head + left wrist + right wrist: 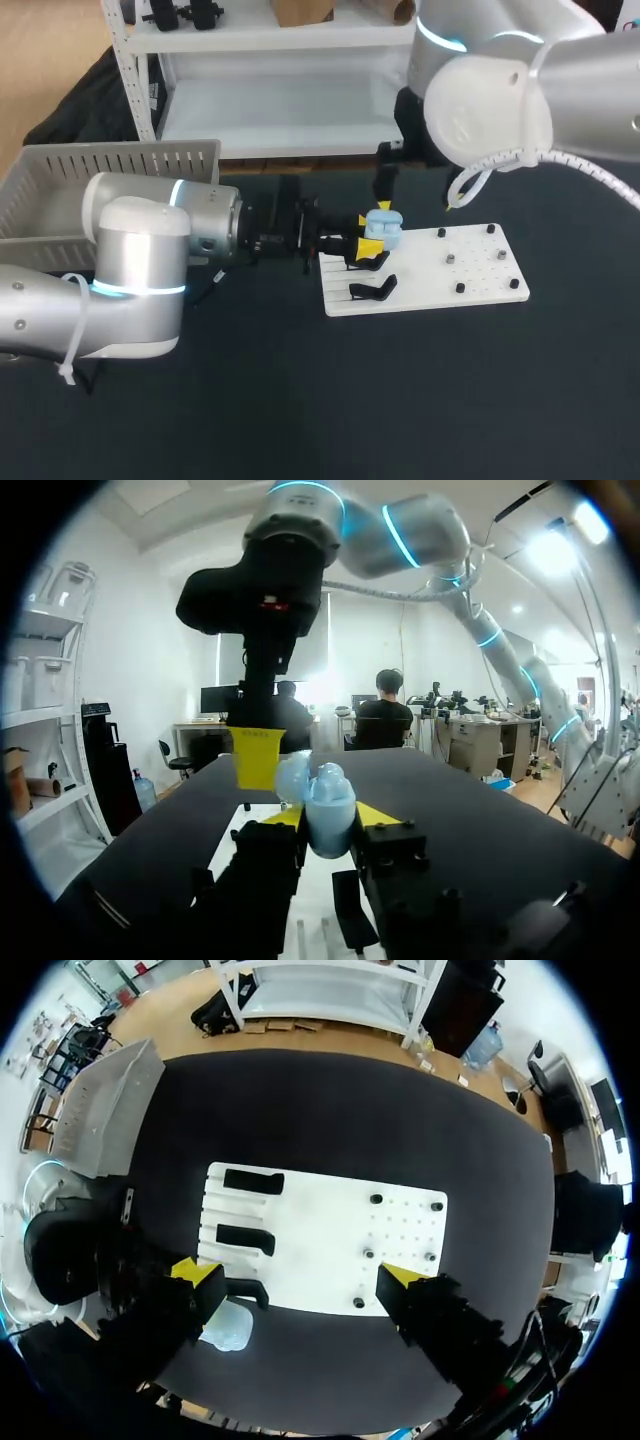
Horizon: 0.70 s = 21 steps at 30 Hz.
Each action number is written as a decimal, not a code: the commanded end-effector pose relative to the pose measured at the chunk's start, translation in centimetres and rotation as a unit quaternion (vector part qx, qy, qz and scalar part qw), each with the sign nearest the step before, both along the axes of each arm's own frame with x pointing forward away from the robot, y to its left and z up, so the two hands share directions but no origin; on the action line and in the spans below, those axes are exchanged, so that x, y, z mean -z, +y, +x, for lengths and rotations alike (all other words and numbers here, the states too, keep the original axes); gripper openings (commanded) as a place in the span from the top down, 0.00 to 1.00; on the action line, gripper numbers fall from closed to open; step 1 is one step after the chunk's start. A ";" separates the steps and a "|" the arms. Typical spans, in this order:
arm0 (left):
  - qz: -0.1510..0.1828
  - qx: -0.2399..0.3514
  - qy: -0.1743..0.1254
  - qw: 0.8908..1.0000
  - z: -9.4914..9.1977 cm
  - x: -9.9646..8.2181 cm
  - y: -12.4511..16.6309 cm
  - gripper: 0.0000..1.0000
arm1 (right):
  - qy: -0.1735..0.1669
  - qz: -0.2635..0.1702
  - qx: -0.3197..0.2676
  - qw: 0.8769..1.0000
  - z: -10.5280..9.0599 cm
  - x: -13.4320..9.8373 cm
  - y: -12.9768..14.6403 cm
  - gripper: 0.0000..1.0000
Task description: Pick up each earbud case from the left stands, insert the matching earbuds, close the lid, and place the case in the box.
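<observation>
A light blue earbud case [383, 228] is held just above the left end of the white board [430, 275], with my left gripper [367, 234] shut on it from both sides. Seen from the left wrist, the case [326, 815] sits between the yellow tips and its lid looks tipped open. My right gripper [300, 1278] hangs over the board, open wide, with one fingertip [384, 206] right beside the case [228, 1325]. Small dark pieces [451, 259] stand on the board's right half.
Black stands [372, 290] lie on the board's left part [245, 1240]. A grey basket [110, 165] stands at the back left of the dark table. My right arm's bulky elbow covers the area behind the board.
</observation>
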State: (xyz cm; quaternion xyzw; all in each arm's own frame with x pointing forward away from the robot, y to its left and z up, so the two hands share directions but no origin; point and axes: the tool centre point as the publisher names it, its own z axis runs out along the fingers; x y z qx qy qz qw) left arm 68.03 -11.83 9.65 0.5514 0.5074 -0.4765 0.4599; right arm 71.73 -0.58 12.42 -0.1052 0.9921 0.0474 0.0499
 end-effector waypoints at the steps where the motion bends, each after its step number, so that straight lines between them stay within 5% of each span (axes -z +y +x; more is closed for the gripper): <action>1: 0.001 0.000 0.000 1.000 0.0 0.0 0.0 1.00 | 0.000 0.002 -0.002 1.000 -1.3 -0.3 -0.2 0.00; 7: 0.001 0.000 0.000 1.000 0.0 0.0 0.0 1.00 | -0.013 0.009 0.001 1.000 -2.3 -1.1 -0.8 0.00; 14: 0.001 0.000 0.000 1.000 0.0 0.0 0.0 1.00 | -0.107 0.049 -0.004 0.993 -3.5 -5.5 -2.8 0.00; 21: 0.019 -0.075 -0.031 0.997 1.5 -2.7 5.4 1.00 | -0.153 0.056 0.003 0.987 -5.2 -7.4 -5.0 0.00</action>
